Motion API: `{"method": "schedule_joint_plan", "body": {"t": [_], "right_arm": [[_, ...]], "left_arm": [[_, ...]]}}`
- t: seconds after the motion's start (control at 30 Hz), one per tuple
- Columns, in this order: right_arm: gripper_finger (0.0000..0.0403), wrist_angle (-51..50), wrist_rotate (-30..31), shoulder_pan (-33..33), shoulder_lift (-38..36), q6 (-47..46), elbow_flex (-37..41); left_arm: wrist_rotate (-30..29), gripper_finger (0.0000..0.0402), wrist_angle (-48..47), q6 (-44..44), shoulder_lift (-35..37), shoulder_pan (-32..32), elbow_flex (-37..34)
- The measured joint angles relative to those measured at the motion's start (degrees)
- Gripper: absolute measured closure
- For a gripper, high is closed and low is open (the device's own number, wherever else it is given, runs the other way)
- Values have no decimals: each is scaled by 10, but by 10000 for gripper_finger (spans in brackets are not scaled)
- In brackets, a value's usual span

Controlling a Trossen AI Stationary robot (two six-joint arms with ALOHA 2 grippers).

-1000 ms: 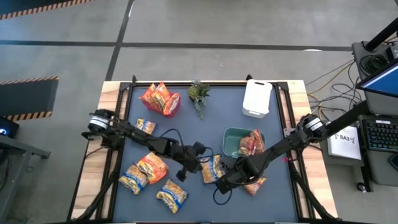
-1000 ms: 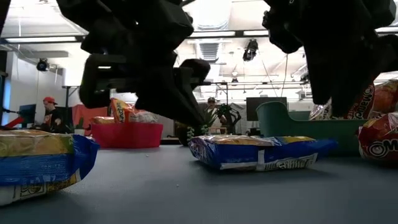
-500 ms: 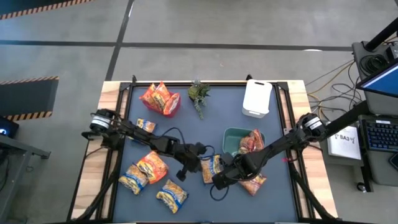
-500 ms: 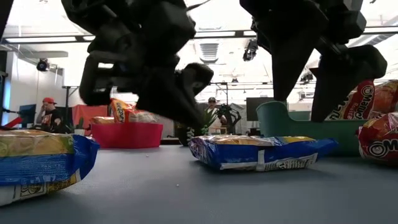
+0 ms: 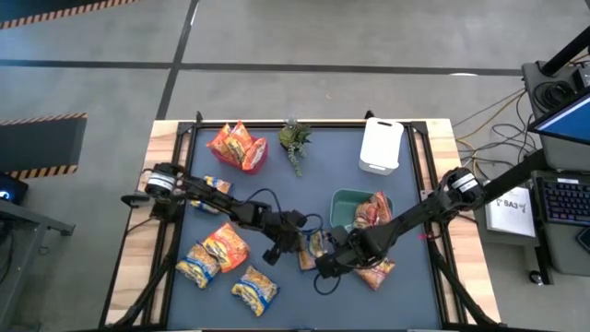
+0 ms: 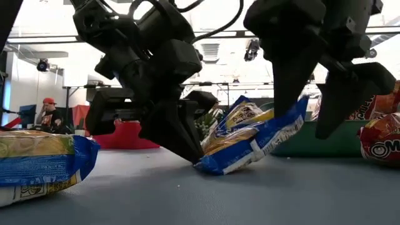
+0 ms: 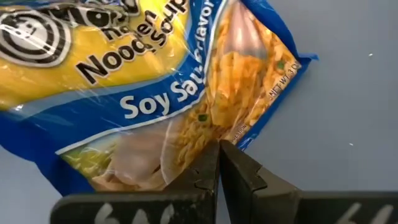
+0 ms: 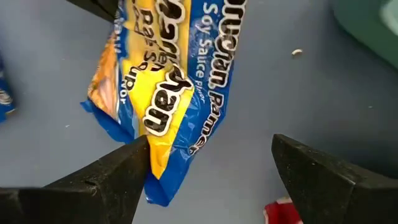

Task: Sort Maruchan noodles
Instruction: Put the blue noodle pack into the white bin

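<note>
Maruchan soy-sauce packet (image 6: pixel 250 140), yellow with blue ends, sits mid-tabletop toward the front edge, tilted with one end on the mat and the other raised. Left gripper (image 7: pixel 217 163) has its fingers pressed together, tips against the packet's low edge; whether any film is pinched between them cannot be told. Right gripper (image 8: pixel 208 163) is spread wide, one finger (image 8: pixel 109 177) touching the packet's raised end, the other clear of it. Green bin (image 5: pixel 346 205) just behind holds red packets (image 5: pixel 372 211); another red packet (image 5: pixel 376 271) lies on the mat beside the right arm. Red basket (image 5: pixel 237 146) of orange packets near the back left corner. More packets (image 5: pixel 224 249) lie toward the front left corner.
</note>
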State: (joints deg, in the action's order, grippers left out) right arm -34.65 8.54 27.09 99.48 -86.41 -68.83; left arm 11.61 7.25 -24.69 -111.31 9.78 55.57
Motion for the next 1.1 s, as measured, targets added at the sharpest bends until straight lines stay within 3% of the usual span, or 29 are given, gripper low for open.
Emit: {"method": "schedule_joint_plan", "body": {"t": [0.27, 0.57, 0.97, 1.1], "right_arm": [[83, 55, 26, 0, 0, 26, 6], [86, 109, 110, -2, 0, 40, 11], [116, 252, 138, -9, 0, 30, 82], [142, 269, 139, -13, 0, 28, 88]], "left_arm": [[3, 402, -2, 4, 0, -4, -1], [3, 401, -2, 8, 0, -5, -1], [8, 402, 7, 7, -1, -6, -2], [9, 402, 7, 7, -2, -6, -2]]}}
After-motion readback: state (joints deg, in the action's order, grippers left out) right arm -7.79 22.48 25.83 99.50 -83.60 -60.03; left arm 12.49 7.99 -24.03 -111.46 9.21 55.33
